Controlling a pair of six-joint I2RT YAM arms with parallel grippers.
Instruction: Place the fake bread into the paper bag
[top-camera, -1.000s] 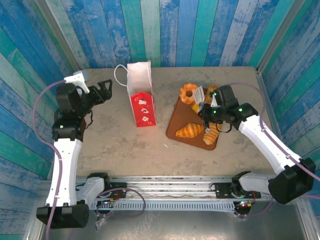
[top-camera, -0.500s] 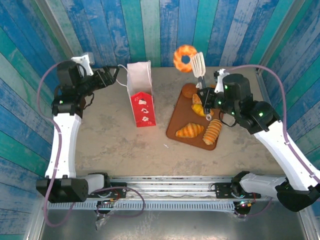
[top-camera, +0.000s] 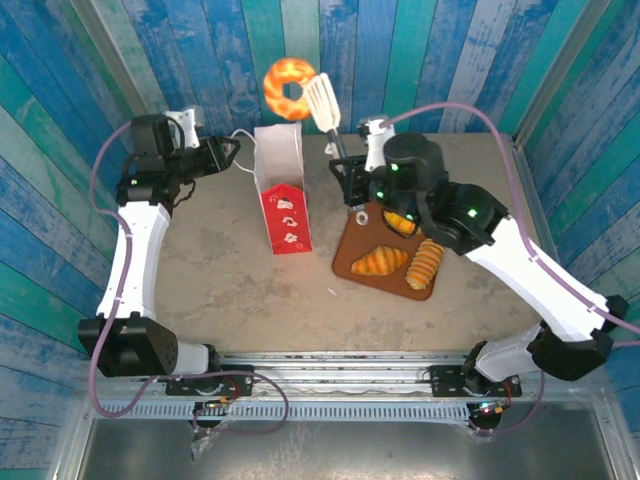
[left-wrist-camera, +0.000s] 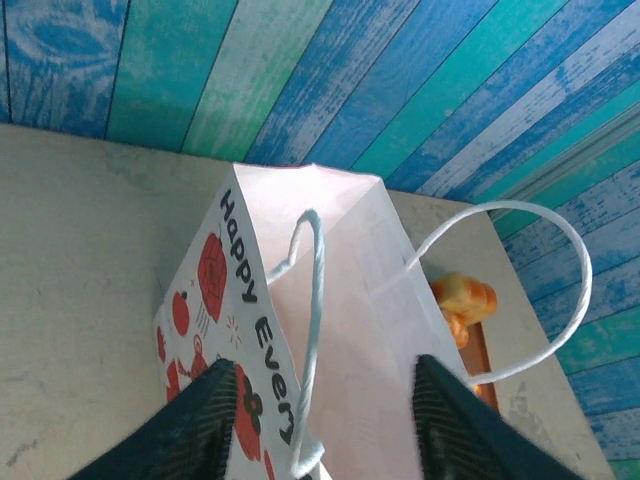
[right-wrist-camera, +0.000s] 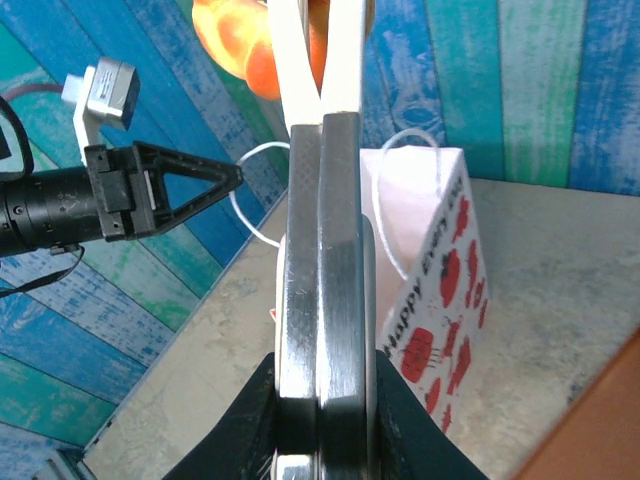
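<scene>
The white paper bag (top-camera: 281, 190) with its red front stands upright, mouth open. A ring donut of fake bread (top-camera: 288, 84) hangs high above its back edge, pinched in white-tipped metal tongs (top-camera: 322, 101). My right gripper (top-camera: 350, 180) is shut on the tongs' handles (right-wrist-camera: 322, 300), and the donut (right-wrist-camera: 240, 40) shows at their tips. My left gripper (top-camera: 229, 155) is at the bag's left, jaws apart around a white cord handle (left-wrist-camera: 308, 340) on that side of the bag (left-wrist-camera: 350, 300). A croissant (top-camera: 380, 262), a ridged horn (top-camera: 424, 263) and a bun (top-camera: 403, 221) lie on the tray.
The flat brown tray (top-camera: 350, 252) lies right of the bag, under my right arm. Blue and green plank walls close in the back and both sides. Bare tabletop (top-camera: 230, 285) stretches in front of the bag.
My right arm carried the donut in the tongs up off the tray and leftward to above the bag. My left gripper moved to the bag's handle and its jaws narrowed.
</scene>
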